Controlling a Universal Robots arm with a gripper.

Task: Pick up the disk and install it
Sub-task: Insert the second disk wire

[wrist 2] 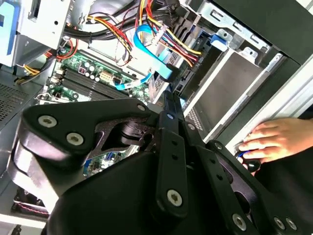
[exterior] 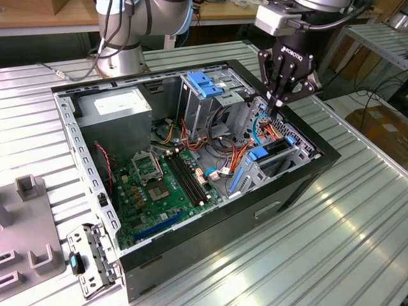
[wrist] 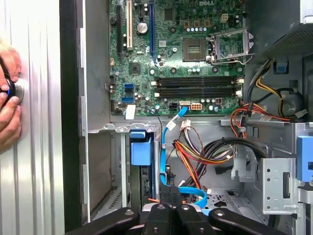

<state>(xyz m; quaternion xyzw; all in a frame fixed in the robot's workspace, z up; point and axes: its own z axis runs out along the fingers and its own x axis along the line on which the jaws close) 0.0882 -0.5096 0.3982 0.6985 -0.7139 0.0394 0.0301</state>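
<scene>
I hang over the drive-bay end of the open case, my gripper pointing down with the fingers drawn together. I see nothing between them. The disk appears to stand on edge in the bay just below me, its blue rail showing at the near end. I cannot tell whether it is pushed fully home.

My main worry is the wiring. A blue cable loops right beside my fingertips, with a bundle of coloured wires close by. If I go down or sideways here, a finger could hook a loop and drag a plug off the board, or pinch a wire against the bay's metal edge.

If the disk sits crooked, pressing on one end could jam its rails in the slot.

A person's hands hold a small black thing on the table, a little way off from the case's outer wall. A quick swing outward could strike them.
</scene>
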